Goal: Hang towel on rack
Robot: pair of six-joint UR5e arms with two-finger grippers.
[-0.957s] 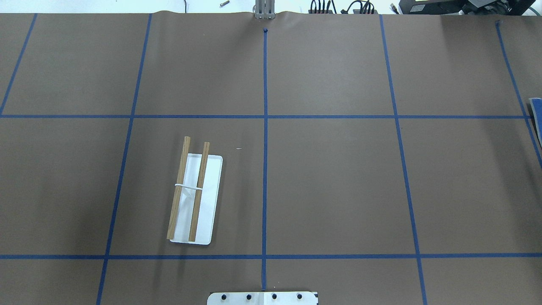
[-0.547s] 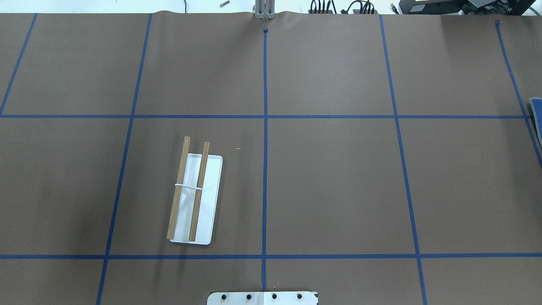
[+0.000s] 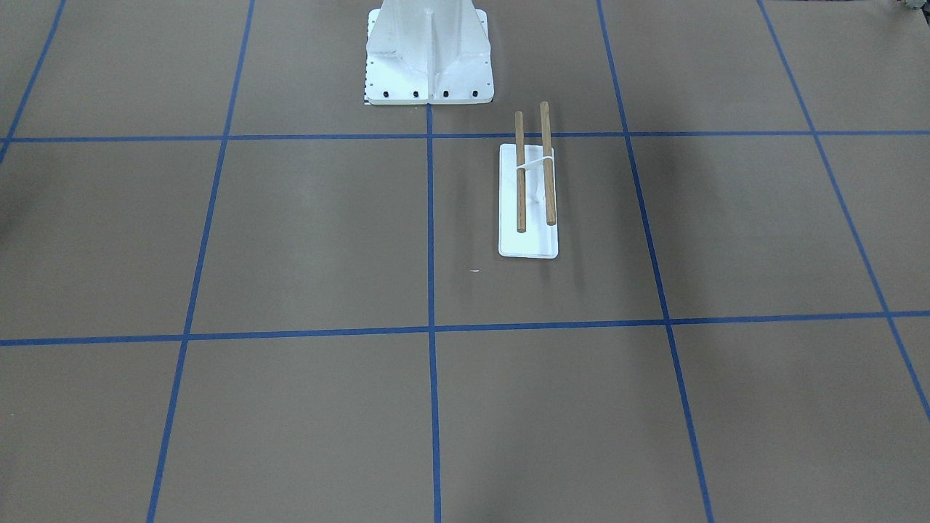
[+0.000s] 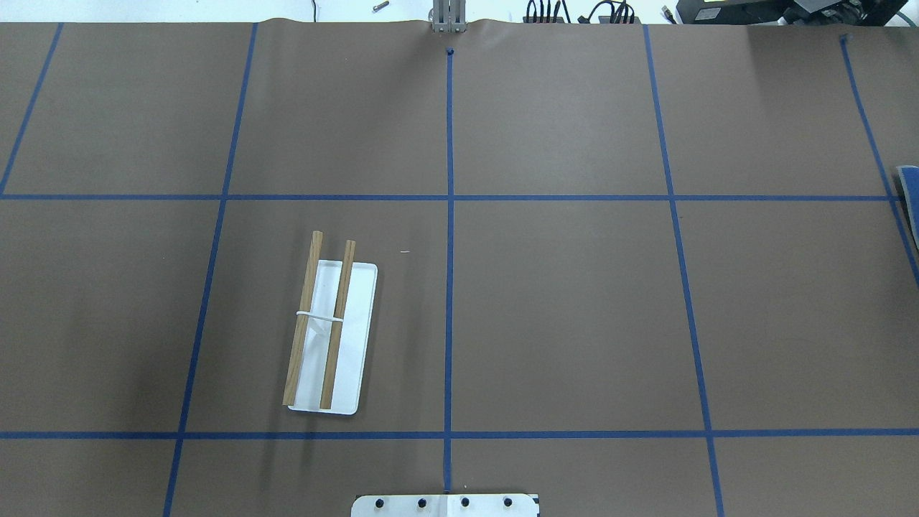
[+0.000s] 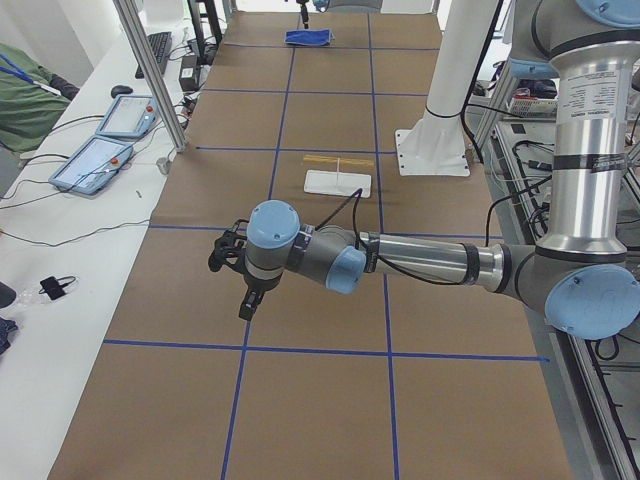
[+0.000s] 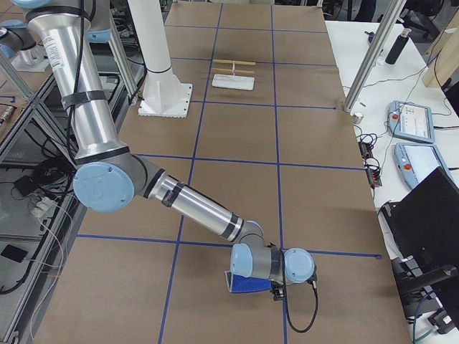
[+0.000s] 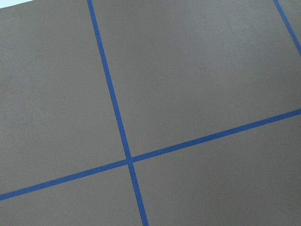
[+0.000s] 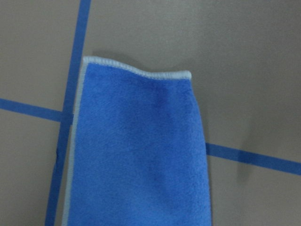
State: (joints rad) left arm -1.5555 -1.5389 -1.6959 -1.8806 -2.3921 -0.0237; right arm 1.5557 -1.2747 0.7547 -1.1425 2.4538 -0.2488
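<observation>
The towel [image 8: 136, 150] lies flat on the bench [image 4: 574, 323] at the far end on the robot's right, its pale-trimmed long edge beside a crossing of blue tape [image 8: 73, 101]. From overhead only a sliver of it [image 4: 910, 197] shows at the right border. In the right side view it [image 6: 247, 284] sits just under the right gripper [image 6: 275, 289], which hangs low over it. The fingers seem to be close to the cloth or on it, but the wrist hides them, so I cannot tell whether they are spread or pinching. From the other end of the bench the towel [image 5: 307, 37] is a small blue patch far off. The rack [image 4: 332, 324] stands well apart from the towel, on the robot's left half, near the white pedestal [image 4: 445, 505]. Its two dowels run parallel over the white base plate and are bare, with a thin white band around them near the middle. The left arm reaches out high over open bench past the rack, with the left gripper [image 5: 222, 252] above the brown paper. It shows only in that side view, and its fingers are wide open. Its wrist camera sees nothing but paper and a tape crossing [image 7: 129, 161].
</observation>
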